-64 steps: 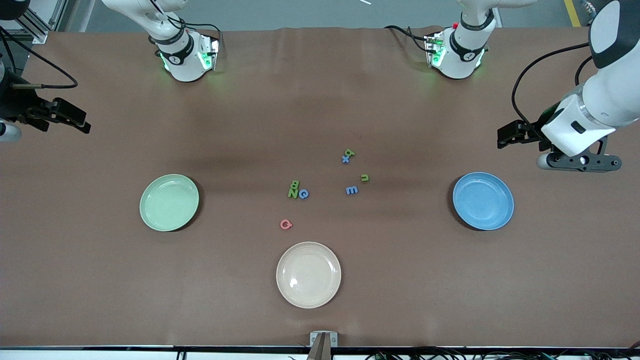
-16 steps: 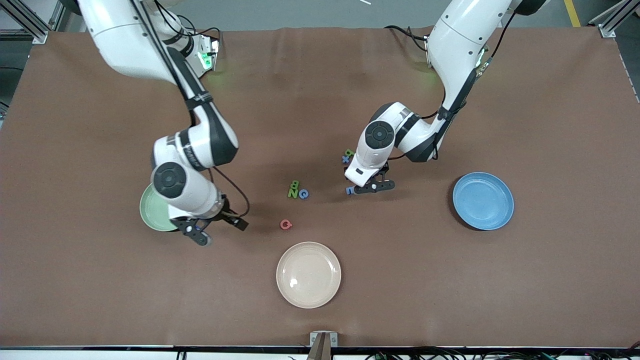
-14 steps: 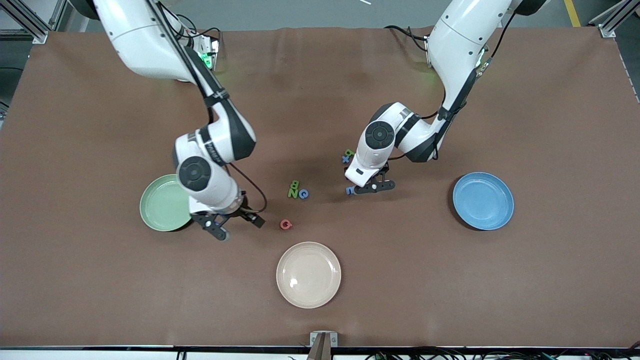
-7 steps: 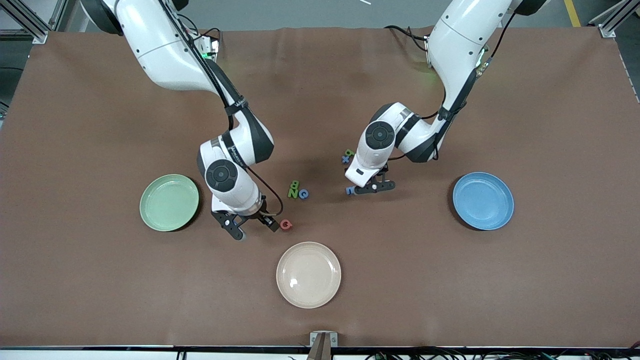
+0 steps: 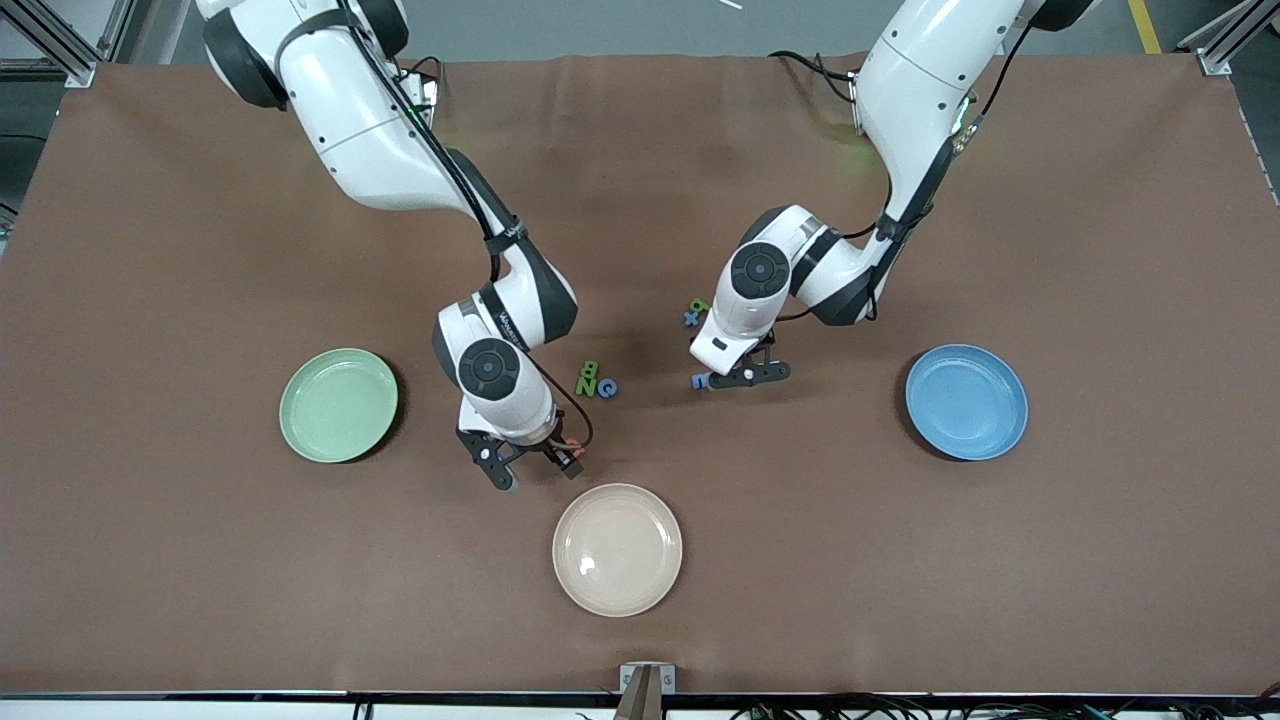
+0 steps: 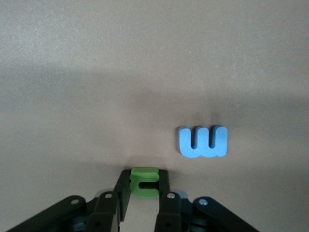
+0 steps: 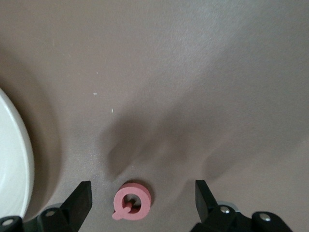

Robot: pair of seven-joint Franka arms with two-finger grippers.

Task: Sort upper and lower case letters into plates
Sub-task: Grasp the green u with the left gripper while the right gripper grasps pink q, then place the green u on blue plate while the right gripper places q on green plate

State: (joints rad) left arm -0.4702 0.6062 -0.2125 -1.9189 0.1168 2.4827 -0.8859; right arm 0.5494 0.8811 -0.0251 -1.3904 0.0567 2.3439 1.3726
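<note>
a: where's the left gripper point(image 6: 144, 202)?
b: down on the table, pinching the green letter point(image 6: 144, 181) beside the blue letter point(image 6: 203, 141).
a: and the right gripper point(image 7: 143, 199)?
b: spread wide, straddling the pink letter point(image 7: 131, 200) near the cream plate point(image 5: 617, 549).

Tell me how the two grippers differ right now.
The left gripper is shut on the green letter; the right gripper is open, straddling the pink letter without touching it. The left works beside the blue letter, the right beside the cream plate. Both are low at the table.
</note>
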